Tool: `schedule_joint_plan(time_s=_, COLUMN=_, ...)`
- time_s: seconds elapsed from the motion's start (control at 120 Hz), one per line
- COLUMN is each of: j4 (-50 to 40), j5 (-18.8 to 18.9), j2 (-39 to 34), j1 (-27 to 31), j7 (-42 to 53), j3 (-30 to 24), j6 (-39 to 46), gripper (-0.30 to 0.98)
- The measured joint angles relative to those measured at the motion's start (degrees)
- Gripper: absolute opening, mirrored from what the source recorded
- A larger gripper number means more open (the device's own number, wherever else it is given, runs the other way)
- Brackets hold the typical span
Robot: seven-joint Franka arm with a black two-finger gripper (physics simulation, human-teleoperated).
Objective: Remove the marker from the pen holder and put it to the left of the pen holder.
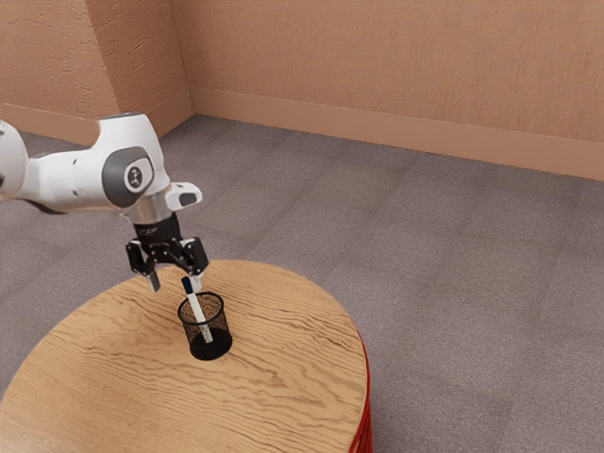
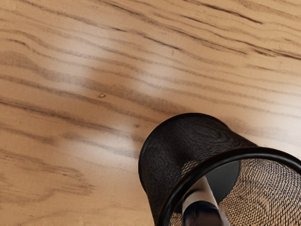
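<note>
Marker (image 1: 195, 304) is leaning inside the mesh pen holder (image 1: 212, 351) in the exterior view, its dark cap (image 1: 187, 283) sticking out above the rim. The holder is standing upright on the round wooden table (image 1: 113, 377). The gripper (image 1: 175, 283) is hanging just above, its fingers (image 1: 155, 281) standing apart and grasping nothing. The cap is showing close to the fingertip on the exterior view's right, though whether the two are touching is impossible to tell. The likely step at hand is lining up for a grasp. If the hand is closing off-centre, one finger could be pushing the cap aside before the other is reaching it, and the marker could be sliding round the rim. If it is descending too far, a fingertip could be catching the rim and tipping the light-looking holder.

In the wrist view, the capped end is lying near the holder's rim, with the marker slanting down into the mesh cup. That slant is inviting trouble: a grip high on the cap could be slipping or pulling the cap loose, and a sideways lift could be dragging the holder along, since the marker would be pressing against the rim.
</note>
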Motion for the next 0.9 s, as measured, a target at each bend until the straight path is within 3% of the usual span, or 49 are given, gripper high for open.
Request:
schedule_joint_plan(time_s=0.05, j4=1.6, j5=-0.4, j2=1.4, j1=0.4, j7=0.4, j3=0.0, j6=-0.8, gripper=0.66)
schedule_joint_plan(time_s=0.192, j4=3.6, j5=-8.4, j2=3.2, j1=2.4, j7=1.3, j3=0.0, j6=-2.7, gripper=0.64)
schedule_joint_plan(time_s=0.3, j4=3.6, j5=-11.3, j2=3.5, j1=2.8, j7=2.1, j3=0.0, j6=-4.1, gripper=0.64)
schedule_joint_plan(time_s=0.567, j4=4.3, j5=-8.3, j2=4.2, j1=2.6, j7=4.4, j3=0.0, j6=-4.0, gripper=0.49)
schedule_joint_plan(time_s=0.9, j4=5.0, j5=-9.5, j2=4.2, j1=1.8, j7=5.3, j3=-0.2, j6=-1.9, gripper=0.42)
